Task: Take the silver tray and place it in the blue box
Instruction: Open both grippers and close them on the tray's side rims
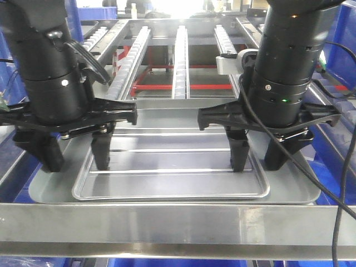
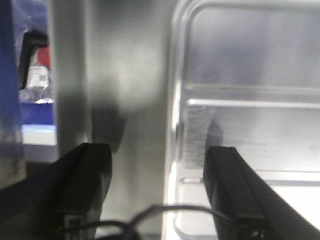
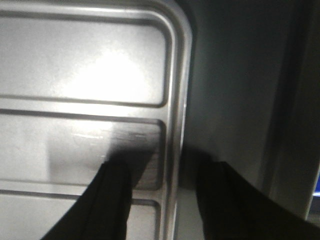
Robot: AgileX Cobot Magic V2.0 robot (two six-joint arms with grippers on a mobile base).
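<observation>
Shiny rectangular silver tray (image 1: 172, 181) with two long floor ridges, lying at centre frame nested inside a larger dull grey tray (image 1: 55, 189) on the counter (image 1: 178, 222). The left hand (image 1: 78, 161) and right hand (image 1: 257, 162) each stand wide apart, empty, straddling a short rim of the silver tray: one finger over its floor, the other over the grey tray outside. Whether the fingertips touch metal cannot be told.

Probable hazards:
- The thin, glossy rim may slip from the pads on closing.
- An outer finger may snag the grey tray and drag it upward too.
- Unequal lifting by the two arms would tilt the tray or twist it loose.
- The counter's front rail, lower frame, could catch a low carry.

The blue box is not distinctly shown; only blue plastic (image 1: 11, 192) around the frame's edges.
</observation>
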